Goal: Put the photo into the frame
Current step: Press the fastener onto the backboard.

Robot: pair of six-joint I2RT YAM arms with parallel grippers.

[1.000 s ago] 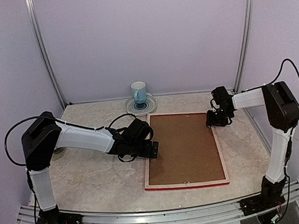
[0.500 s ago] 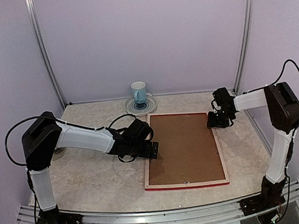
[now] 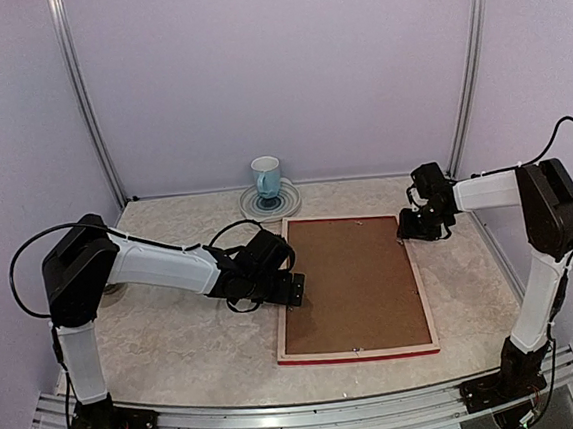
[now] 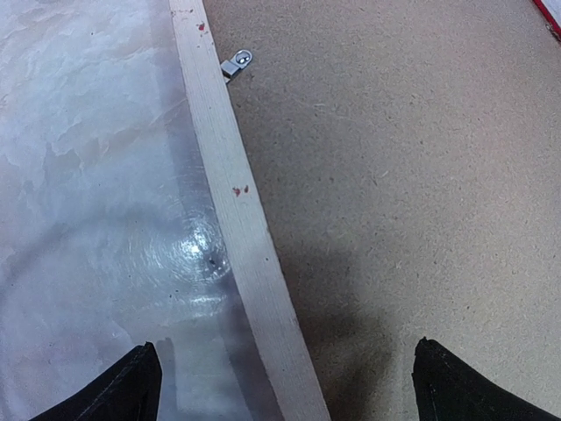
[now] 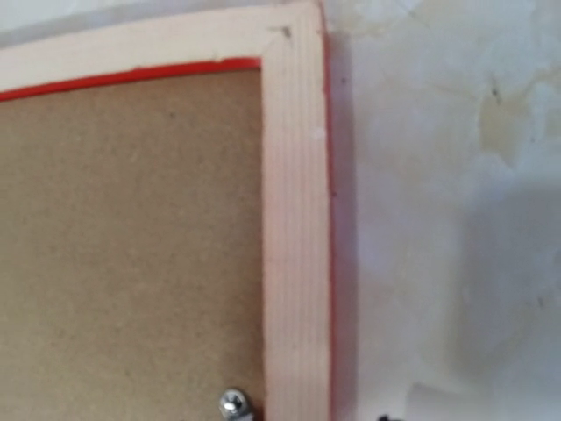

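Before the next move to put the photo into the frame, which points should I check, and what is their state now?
1. Frame lies flat, reverse up: ok.
2. Backing board removed: not ok, it sits inside the frame.
3. Photo found: cannot tell, no view shows it.
4. Left claw open, astride the left rail: ok.
5. Right claw open at the far right corner: cannot tell.
6. Mug apart from the frame: ok.
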